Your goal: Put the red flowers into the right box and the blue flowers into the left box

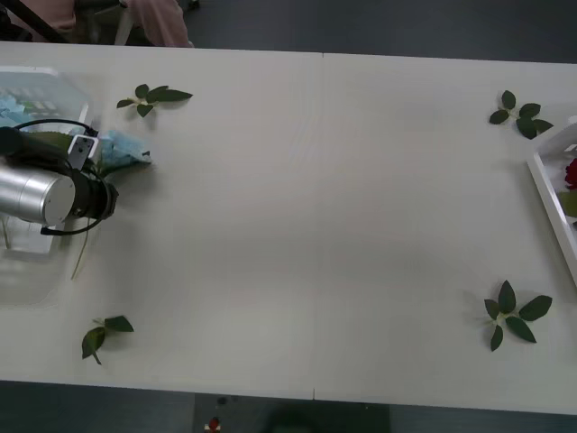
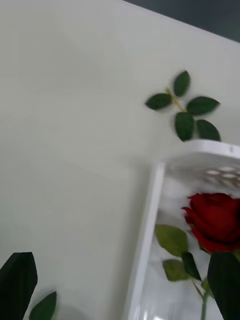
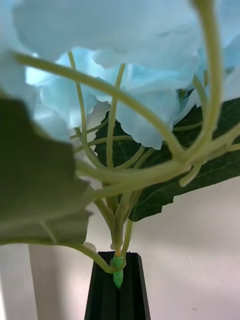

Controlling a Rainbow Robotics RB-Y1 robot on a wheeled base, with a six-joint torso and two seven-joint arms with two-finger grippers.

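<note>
A pale-blue hydrangea hangs from my left gripper, whose black fingers are shut on the upper part of its stem. In the front view this flower is at the end of my silver left arm, just beside the left box, with its thin stem trailing toward the near edge. More blue flowers lie inside that box. At the far right stands the right box with a red rose lying in it. My right gripper hovers open over that box's rim, next to the rose.
Loose green leaf sprigs lie at the back left, back right, front right and front left. One sprig sits just beyond the right box. A person's clothing shows behind the table's far edge.
</note>
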